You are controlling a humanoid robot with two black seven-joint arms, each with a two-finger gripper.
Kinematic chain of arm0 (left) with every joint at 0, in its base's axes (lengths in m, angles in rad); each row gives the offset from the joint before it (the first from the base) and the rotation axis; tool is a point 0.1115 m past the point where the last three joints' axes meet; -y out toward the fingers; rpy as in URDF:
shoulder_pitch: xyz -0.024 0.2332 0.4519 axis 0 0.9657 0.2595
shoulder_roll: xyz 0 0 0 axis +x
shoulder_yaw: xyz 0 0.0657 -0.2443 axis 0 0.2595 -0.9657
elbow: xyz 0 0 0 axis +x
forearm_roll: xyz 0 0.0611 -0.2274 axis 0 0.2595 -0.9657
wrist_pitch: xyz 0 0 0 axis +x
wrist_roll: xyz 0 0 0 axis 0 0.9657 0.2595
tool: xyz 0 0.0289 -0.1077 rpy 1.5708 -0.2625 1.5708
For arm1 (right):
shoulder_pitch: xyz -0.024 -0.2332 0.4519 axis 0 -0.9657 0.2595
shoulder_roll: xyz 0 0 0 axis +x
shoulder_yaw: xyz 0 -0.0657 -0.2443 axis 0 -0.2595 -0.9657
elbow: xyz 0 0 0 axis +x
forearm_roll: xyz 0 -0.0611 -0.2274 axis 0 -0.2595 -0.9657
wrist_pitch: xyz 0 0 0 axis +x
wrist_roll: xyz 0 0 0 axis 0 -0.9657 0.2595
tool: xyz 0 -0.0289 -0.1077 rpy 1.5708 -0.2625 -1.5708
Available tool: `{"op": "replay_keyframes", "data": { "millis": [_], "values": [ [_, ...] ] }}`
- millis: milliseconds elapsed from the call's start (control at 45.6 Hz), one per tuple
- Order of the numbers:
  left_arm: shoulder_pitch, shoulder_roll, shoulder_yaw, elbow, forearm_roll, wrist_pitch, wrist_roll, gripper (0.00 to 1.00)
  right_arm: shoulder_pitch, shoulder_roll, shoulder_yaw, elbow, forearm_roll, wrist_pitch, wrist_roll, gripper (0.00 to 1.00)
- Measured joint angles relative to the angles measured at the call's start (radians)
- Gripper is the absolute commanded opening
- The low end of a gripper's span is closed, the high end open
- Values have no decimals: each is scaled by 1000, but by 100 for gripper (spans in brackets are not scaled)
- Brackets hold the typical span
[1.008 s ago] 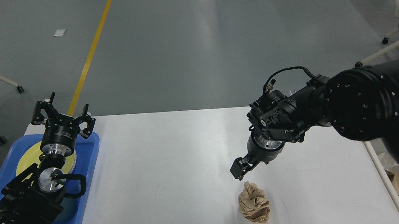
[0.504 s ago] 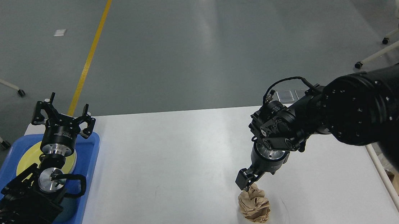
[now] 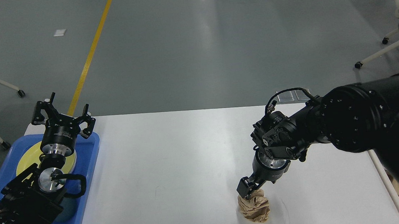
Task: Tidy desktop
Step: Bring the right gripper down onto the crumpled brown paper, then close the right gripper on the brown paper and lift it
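Note:
The white desktop [image 3: 176, 171] fills the lower middle of the head view. A crumpled brown paper ball [image 3: 255, 208] stands on it near the front, right of centre. My right gripper [image 3: 248, 191] points down and sits on the top of the ball. Only one of its fingers [image 3: 244, 187] shows, at the ball's left upper edge, and the wrist hides the other. My left gripper [image 3: 63, 115] is open and empty, held above the far end of the blue tray [image 3: 89, 161].
The blue tray on the desktop's left end holds a yellow plate [image 3: 26, 159] and a dark teal cup [image 3: 68, 207] partly under my left arm. A cream-white bin [image 3: 396, 196] stands off the right edge. Wheeled chairs stand on the floor at both sides.
My right gripper has come down and slightly right, from above the paper ball onto its top. The left arm has not moved.

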Motion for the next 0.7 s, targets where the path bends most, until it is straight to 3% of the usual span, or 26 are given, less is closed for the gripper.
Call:
{"op": "replay_keyframes", "data": {
  "millis": [131,263,307,394,482,592,701],
  "values": [
    [0,0,0,0,0,0,0,97,-16,0,6,-1,11,-25,0,96],
    [0,0,0,0,0,0,0,97,-44,1,26,-10,23,-51,0,89],
    [0,0,0,0,0,0,0,97,-56,1,29,-13,26,-63,0,80],
    [0,0,0,0,0,0,0,97,-81,1,30,-15,30,-99,0,73],
    [0,0,0,0,0,0,0,97,-100,-1,33,-18,31,-125,0,51],
    [0,0,0,0,0,0,0,97,-109,-2,41,-26,34,-131,1,4],
    [0,0,0,0,0,0,0,97,-109,-5,48,-26,39,-116,1,0]
  ]
}}
